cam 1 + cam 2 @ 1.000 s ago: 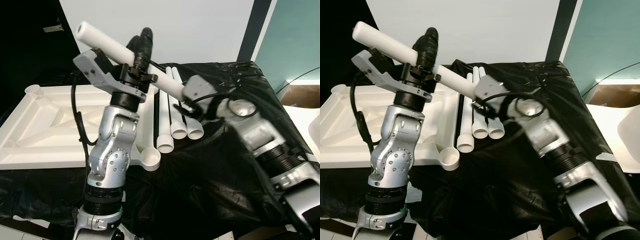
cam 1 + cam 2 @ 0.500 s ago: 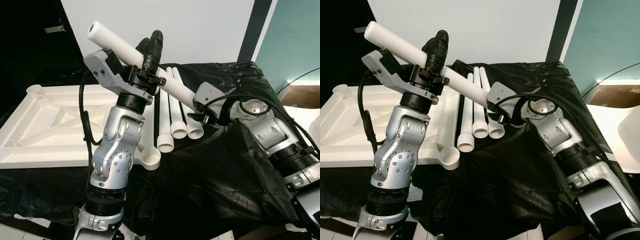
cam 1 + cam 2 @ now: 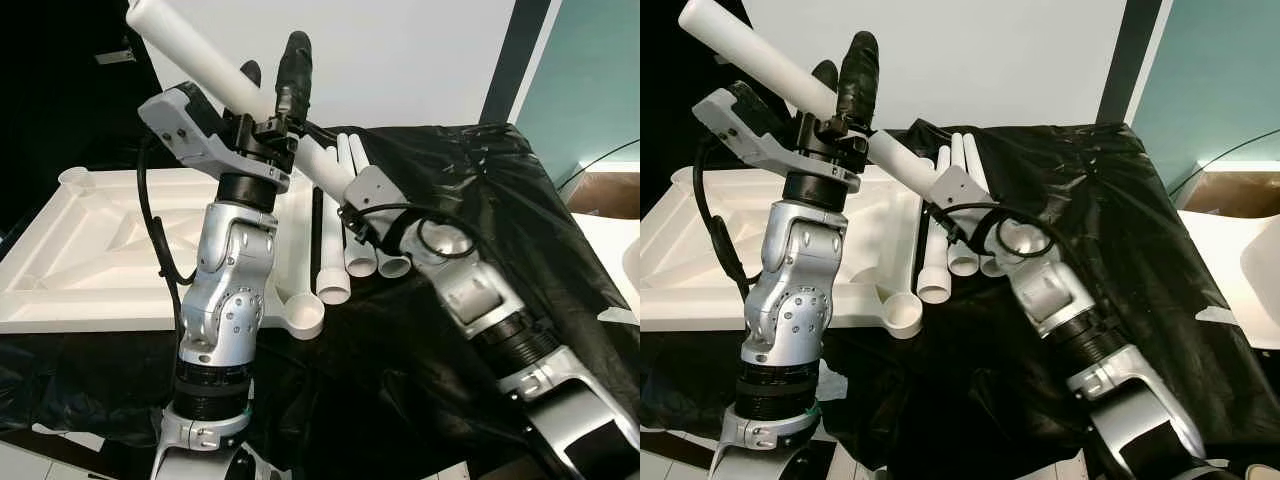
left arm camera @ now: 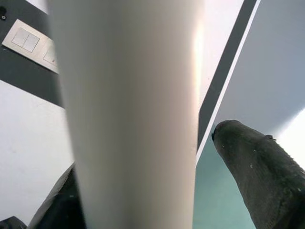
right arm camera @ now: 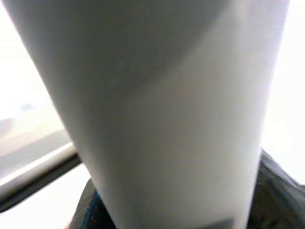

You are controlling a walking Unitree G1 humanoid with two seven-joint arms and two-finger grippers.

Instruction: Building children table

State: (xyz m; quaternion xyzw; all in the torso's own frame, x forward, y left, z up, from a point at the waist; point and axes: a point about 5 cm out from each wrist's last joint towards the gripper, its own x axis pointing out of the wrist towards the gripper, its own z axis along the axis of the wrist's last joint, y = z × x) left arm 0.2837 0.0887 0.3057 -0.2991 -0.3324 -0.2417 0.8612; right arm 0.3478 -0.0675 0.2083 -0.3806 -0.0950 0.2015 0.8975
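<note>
Left wrist view: leg tube (image 4: 128, 114) between fingers (image 4: 257, 171).

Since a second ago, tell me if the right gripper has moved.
Yes. The right gripper moved left with the raised leg's end, toward the tabletop.

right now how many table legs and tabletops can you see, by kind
white leg tubes lying on the black sheet: 3
white leg tube held up by the left gripper and right gripper: 1
white tabletop, upside down: 1
total: 5
</note>
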